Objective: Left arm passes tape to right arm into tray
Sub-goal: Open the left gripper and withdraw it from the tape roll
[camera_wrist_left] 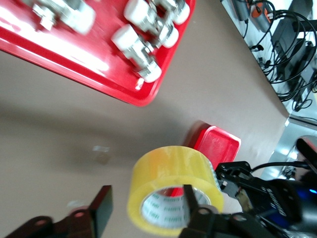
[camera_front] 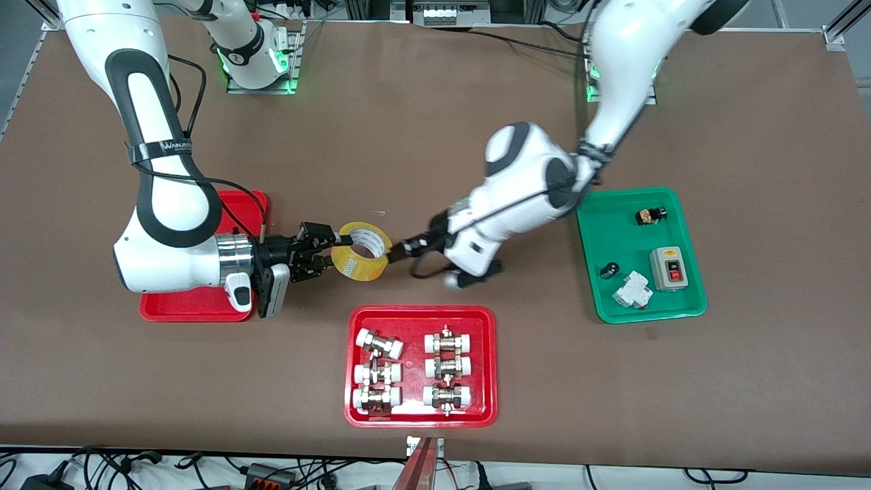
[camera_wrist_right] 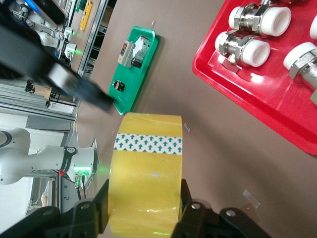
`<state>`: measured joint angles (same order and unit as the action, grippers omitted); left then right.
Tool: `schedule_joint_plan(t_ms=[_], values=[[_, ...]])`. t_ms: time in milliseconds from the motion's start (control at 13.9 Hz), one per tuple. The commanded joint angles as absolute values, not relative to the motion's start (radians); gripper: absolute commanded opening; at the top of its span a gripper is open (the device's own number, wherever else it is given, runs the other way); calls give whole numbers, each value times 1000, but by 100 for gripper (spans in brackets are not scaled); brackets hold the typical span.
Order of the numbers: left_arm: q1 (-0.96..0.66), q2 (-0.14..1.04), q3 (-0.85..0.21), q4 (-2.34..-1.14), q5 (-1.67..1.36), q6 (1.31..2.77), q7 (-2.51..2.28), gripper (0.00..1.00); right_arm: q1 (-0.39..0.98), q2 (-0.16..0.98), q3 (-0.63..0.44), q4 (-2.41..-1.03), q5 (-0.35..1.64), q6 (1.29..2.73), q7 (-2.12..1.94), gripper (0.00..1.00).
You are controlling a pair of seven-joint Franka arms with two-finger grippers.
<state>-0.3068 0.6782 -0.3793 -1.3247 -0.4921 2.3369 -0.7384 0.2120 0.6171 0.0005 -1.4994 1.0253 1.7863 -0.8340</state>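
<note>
Handover above the tabletop (camera_front: 435, 136): right gripper (camera_front: 325, 252) fingers clamp the tape (camera_front: 362, 253); left gripper (camera_front: 401, 250) fingers released. Retreat the left straight toward 3 o'clock, then carry to the tray (camera_front: 245, 204) at 9.

A translucent yellow is shown by the tape (camera_front: 362, 254), whose whitish inner core is printed with rows of small green marks. Black is seen on the right gripper (camera_front: 325, 248), joined to a shiny silver band on the white, black-striped right arm (camera_front: 163, 204). The left arm (camera_front: 524, 190) is white with black joint caps, and the left gripper (camera_front: 401, 250) is black. The table (camera_front: 748, 381) is brown. The tray (camera_front: 235, 204) is plain red; the second tray (camera_front: 420, 320) is red too, filled with silver fittings (camera_front: 412, 371) capped in white. The third tray (camera_front: 612, 231) is green, and a grey switch box (camera_front: 669, 268) with a red button lies in it.
</note>
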Motion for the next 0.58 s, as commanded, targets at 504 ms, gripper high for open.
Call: schedule_joint_plan(t_ms=[504], values=[[6, 401, -377, -1336, -192, 1604, -669, 100, 74, 647, -26, -1482, 948, 1764, -833, 23]])
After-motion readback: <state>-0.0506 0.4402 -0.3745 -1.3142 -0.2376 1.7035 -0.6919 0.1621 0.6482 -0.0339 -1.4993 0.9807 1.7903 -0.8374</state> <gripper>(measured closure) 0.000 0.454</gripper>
